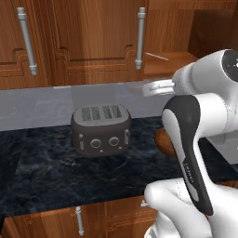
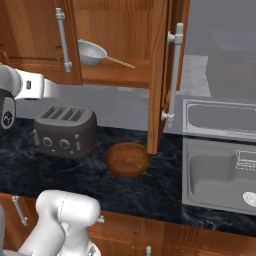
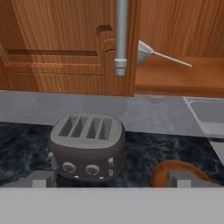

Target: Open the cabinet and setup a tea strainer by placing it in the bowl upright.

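Note:
The cabinet [image 2: 117, 30] has its right door [image 2: 159, 75] swung open and its left door [image 3: 65, 43] closed. On the wooden shelf [image 3: 175, 76] inside lies the tea strainer [image 2: 92, 52], also visible in the hand view [image 3: 144, 52]; its cup is to the left and its thin handle [image 1: 157, 56] points right. The brown wooden bowl [image 2: 127, 159] sits empty on the dark counter below the open door, to the right of the toaster. My gripper [image 3: 109, 181] hangs open above the counter in front of the closed door, well short of the shelf, with nothing between its fingertips [image 3: 37, 179].
A dark grey four-slot toaster [image 2: 65, 130] stands on the black marble counter [image 2: 165, 195] left of the bowl. The closed door's long silver handle [image 3: 121, 39] hangs just left of the strainer. A steel sink [image 2: 220, 170] lies to the right.

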Motion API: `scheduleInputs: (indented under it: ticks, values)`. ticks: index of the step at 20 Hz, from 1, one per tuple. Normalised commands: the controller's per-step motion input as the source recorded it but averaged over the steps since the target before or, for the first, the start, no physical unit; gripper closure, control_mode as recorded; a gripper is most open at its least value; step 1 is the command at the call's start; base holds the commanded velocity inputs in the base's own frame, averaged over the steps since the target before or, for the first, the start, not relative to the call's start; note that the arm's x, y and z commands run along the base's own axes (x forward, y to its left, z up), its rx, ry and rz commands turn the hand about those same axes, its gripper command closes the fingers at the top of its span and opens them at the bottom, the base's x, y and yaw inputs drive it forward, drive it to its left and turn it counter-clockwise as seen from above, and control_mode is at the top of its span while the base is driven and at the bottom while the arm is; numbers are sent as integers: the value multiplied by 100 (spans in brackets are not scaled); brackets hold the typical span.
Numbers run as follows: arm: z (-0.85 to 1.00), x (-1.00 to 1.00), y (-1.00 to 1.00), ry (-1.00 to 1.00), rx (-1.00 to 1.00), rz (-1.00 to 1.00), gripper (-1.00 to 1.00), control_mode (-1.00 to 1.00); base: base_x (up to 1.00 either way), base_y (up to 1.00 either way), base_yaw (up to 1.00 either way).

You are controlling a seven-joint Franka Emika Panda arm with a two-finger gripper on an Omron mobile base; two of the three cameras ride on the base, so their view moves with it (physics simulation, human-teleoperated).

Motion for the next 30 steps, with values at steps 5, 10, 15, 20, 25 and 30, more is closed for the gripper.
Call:
scheduleInputs:
  ticks: [5,10,15,20,25,30]
  values:
    - [91,0,-1,0,-3,1,-100,-100,0,0,0]
    - [36,0,6,2,1,-22,-100,-100,0,0,0]
    - [-1,1,0,1,1,-7,-100,-100,0,0,0]
    - [-1,57,-3,6,0,-13,-100,-100,0,0,0]
    - [0,70,-1,1,0,-7,-100,-100,0,0,0]
    - [0,67,8,0,0,-4,-100,-100,0,0,0]
